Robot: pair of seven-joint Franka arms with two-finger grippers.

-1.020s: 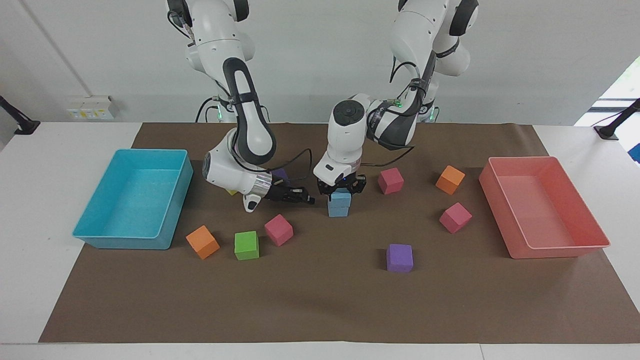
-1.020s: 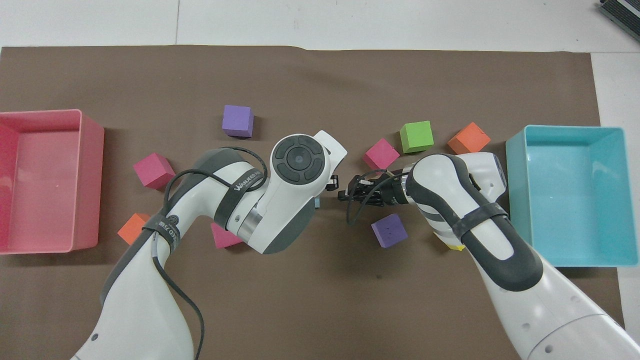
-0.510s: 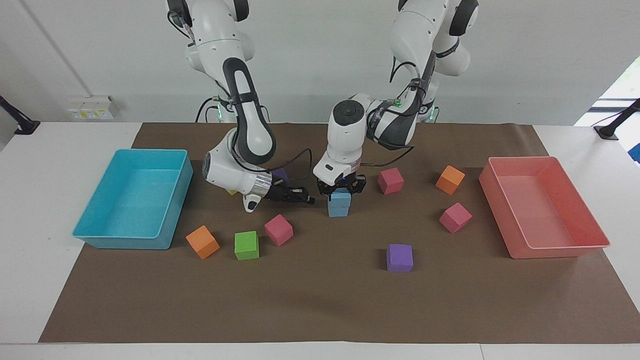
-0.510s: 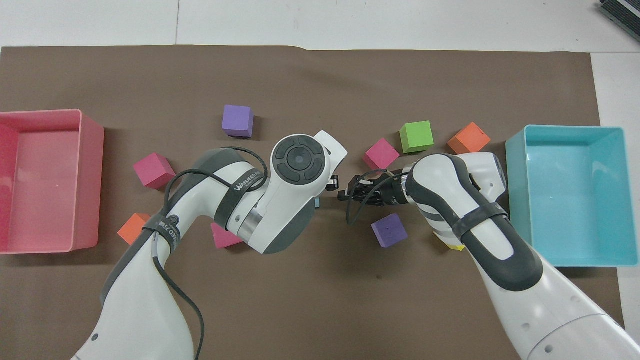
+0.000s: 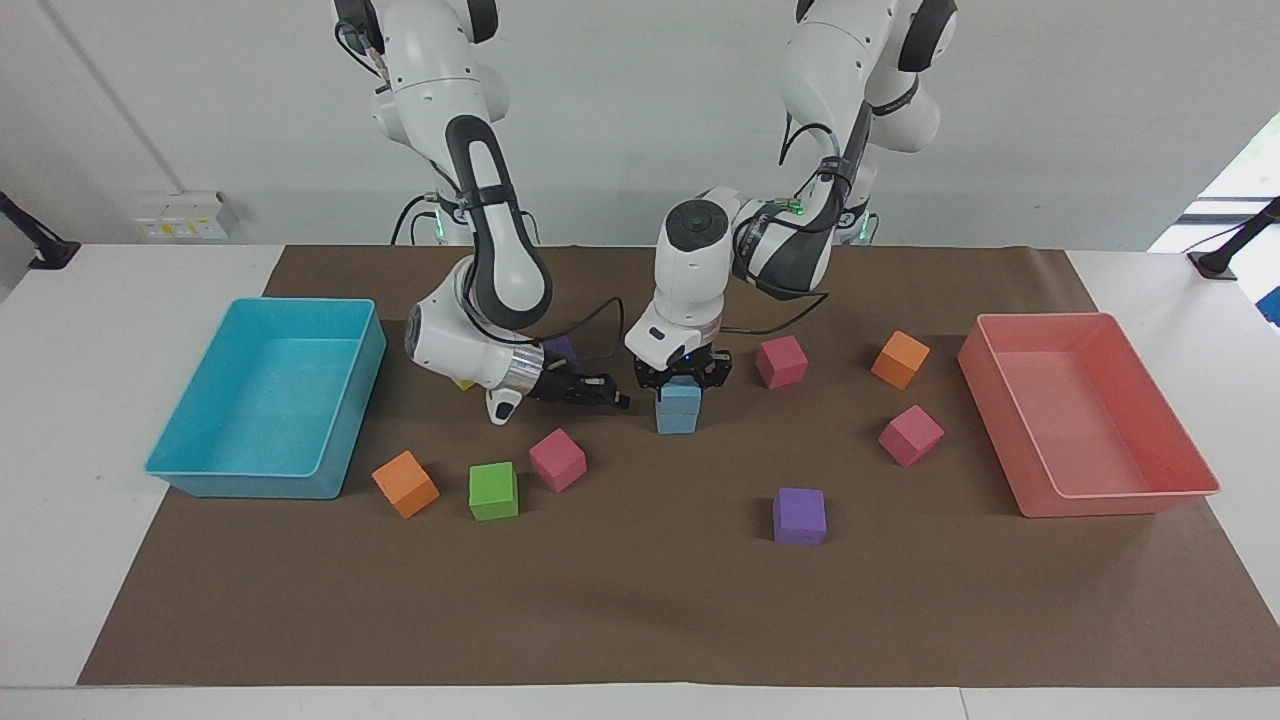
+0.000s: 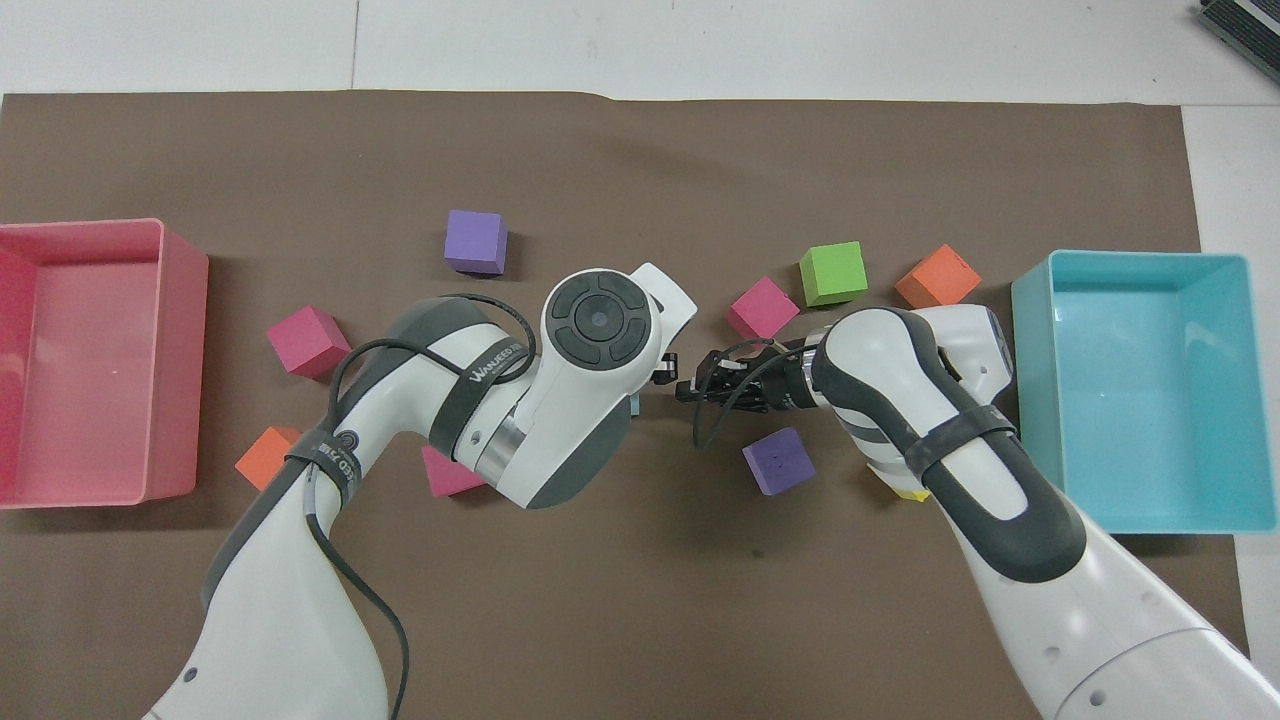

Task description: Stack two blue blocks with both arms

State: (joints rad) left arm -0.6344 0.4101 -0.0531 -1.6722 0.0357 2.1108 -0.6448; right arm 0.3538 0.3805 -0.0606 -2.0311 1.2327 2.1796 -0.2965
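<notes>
Nothing shifted: left pincer (image 5: pixel 681 378) stayed gripping top blue block (image 5: pixel 680 394) on bottom block (image 5: pixel 677 419), mid-surface; release pending. Right pincer (image 5: pixel 600 392) waited beside, state unclear.

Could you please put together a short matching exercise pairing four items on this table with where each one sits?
Things:
1. upper blue block
2. green cube
3. left gripper
4. right gripper

Places:
A. low over the mat beside the blue stack
B. on the lower blue block
C. around the top of the blue stack
D. between an orange cube and a pink cube

Pairs: 1-B, 2-D, 3-C, 4-A
</notes>
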